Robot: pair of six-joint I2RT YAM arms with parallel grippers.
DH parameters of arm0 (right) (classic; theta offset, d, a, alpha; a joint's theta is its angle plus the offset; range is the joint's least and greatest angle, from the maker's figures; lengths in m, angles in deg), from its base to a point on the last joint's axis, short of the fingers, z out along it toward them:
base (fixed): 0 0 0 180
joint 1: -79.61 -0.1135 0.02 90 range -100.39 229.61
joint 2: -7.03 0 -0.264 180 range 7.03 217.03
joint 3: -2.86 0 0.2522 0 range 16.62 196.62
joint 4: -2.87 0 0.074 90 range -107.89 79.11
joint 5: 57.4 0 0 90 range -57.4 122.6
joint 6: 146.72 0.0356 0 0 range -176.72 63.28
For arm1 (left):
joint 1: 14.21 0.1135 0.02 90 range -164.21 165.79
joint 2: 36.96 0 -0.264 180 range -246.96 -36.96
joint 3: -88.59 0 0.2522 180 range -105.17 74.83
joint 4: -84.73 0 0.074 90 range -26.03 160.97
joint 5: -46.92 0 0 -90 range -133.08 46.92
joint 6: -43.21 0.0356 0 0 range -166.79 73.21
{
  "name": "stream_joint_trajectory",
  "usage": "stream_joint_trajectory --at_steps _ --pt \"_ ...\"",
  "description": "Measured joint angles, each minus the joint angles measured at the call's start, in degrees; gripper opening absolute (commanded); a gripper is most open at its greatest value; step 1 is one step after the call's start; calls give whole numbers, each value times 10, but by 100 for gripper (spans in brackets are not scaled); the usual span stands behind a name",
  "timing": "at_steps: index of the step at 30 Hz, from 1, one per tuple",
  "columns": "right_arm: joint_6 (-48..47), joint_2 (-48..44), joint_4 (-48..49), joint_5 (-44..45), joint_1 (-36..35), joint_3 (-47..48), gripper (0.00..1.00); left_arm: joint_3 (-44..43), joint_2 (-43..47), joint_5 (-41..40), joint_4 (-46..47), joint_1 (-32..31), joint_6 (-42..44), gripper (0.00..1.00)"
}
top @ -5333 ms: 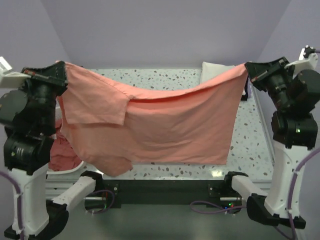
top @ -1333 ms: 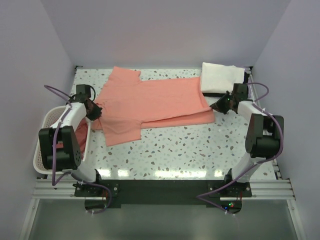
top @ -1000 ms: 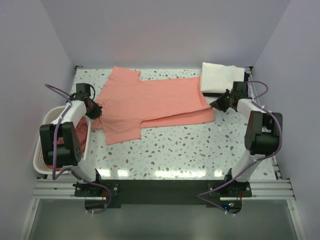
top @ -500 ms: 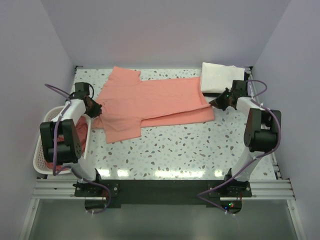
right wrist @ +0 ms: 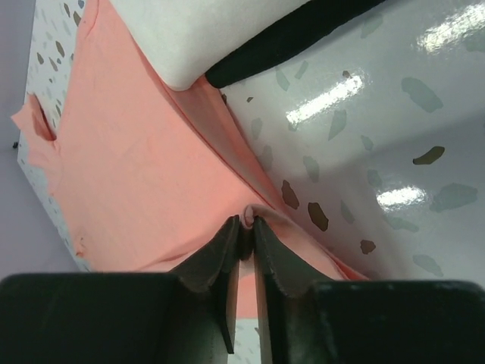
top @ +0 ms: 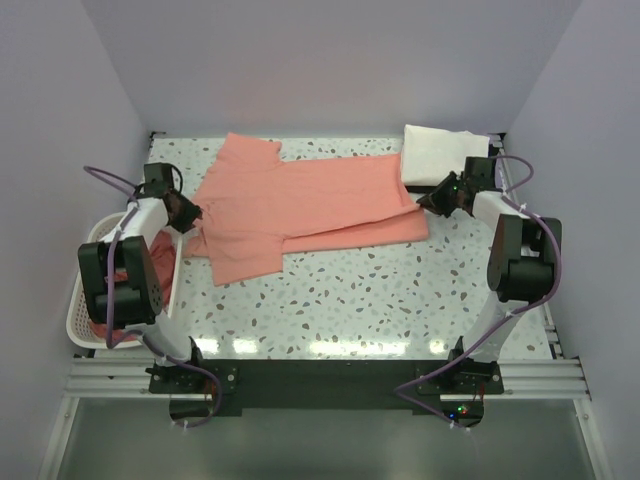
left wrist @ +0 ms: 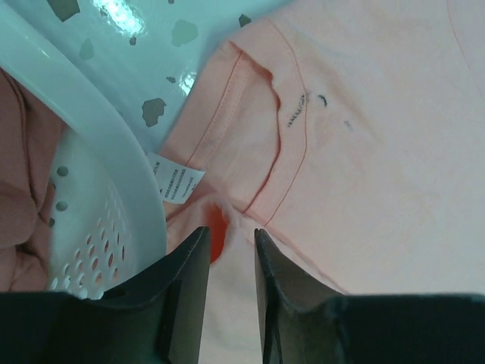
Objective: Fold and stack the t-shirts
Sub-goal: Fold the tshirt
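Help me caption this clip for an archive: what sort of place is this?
Probably a robotics lab test cell, not a home: two robot arms bolted to a rail, a speckled table boxed in by plain lilac walls, and a salmon t-shirt laid out.

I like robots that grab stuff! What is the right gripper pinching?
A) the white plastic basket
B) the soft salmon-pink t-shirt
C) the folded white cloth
B: in the right wrist view the right gripper is closed on a raised fold at the edge of the soft salmon-pink t-shirt.
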Motion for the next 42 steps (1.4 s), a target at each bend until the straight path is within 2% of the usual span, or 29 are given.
stream_joint_trajectory --at_steps 9,16,30,36,42 --pt "-25 2 -2 -3 -14 16 44 11 8 -1 31 5 11 47" --pt "-45 -22 -17 17 -29 -4 45 45 39 -7 36 8 11 48" --pt "-63 -166 -31 78 -32 -123 45 76 87 12 53 6 33 56" --pt "-71 -189 -30 100 -35 -164 46 78 103 8 49 -38 28 56" --pt "-73 -185 -28 115 -55 -203 47 119 139 -37 40 -109 -7 56"
